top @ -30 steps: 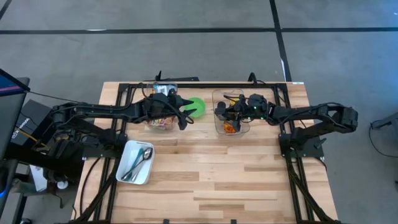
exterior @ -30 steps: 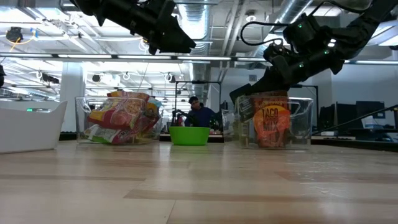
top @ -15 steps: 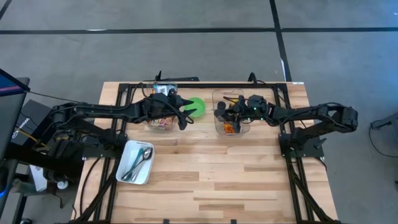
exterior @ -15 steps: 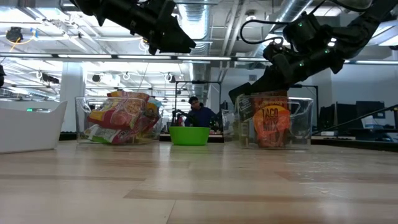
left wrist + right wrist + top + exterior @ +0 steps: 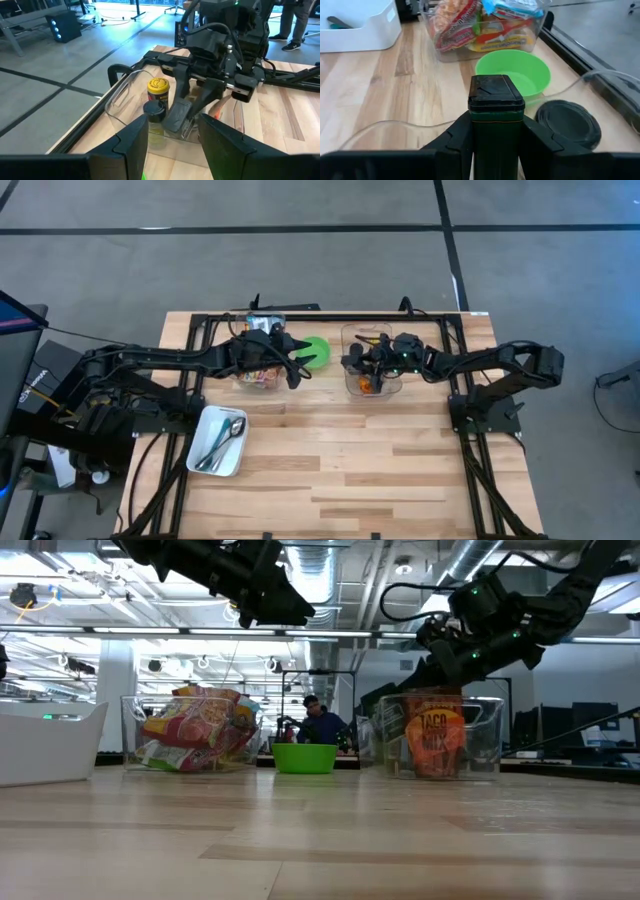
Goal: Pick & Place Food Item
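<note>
Fingers (image 5: 462,137) of the right gripper (image 5: 492,145) clamp a dark green tin (image 5: 496,117) above the clear bin (image 5: 372,360); left gripper's (image 5: 172,145) stand apart.

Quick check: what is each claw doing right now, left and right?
Left claw: open, empty, hovering above the snack bin.
Right claw: shut on a dark-lidded green container, over the clear bin.

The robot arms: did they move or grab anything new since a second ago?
The right tool shifted a little toward the green bowl over the clear bin, with the dark spice jar still clamped. The left tool stayed put above the snack bin. Nothing was let go; the white tray did not move.
</note>
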Controlling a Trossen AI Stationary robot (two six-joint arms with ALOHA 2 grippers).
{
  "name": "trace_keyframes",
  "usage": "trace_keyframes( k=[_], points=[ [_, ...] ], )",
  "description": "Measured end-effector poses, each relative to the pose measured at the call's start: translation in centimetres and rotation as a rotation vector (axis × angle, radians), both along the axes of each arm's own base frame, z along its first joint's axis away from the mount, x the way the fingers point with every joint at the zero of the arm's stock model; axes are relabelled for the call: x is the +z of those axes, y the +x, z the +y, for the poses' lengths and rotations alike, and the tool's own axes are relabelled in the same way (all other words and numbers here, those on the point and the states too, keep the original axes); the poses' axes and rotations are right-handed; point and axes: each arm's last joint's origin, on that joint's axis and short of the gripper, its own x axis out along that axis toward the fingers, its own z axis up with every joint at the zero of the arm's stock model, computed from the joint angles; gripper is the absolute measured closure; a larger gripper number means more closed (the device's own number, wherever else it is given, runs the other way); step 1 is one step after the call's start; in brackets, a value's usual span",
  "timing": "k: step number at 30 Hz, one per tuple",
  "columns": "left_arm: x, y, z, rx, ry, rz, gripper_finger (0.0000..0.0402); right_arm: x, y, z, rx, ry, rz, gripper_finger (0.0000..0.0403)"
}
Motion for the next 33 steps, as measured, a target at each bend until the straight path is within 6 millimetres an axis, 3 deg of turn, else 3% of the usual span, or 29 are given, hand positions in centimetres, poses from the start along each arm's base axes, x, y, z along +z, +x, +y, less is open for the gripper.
trace_keyframes(
  k=[15, 33],
  points=[
    [0.00, 0.00, 0.01, 0.004, 0.001, 0.000, 0.0234, 0.00, -0.47, -0.40, -0.009, -0.006, 0.032, 0.0279],
    [0.00, 0.00, 0.01, 0.003, 0.001, 0.000, 0.0234, -0.04, -0.48, -0.39, -0.008, -0.008, 0.032, 0.0224]
  ],
)
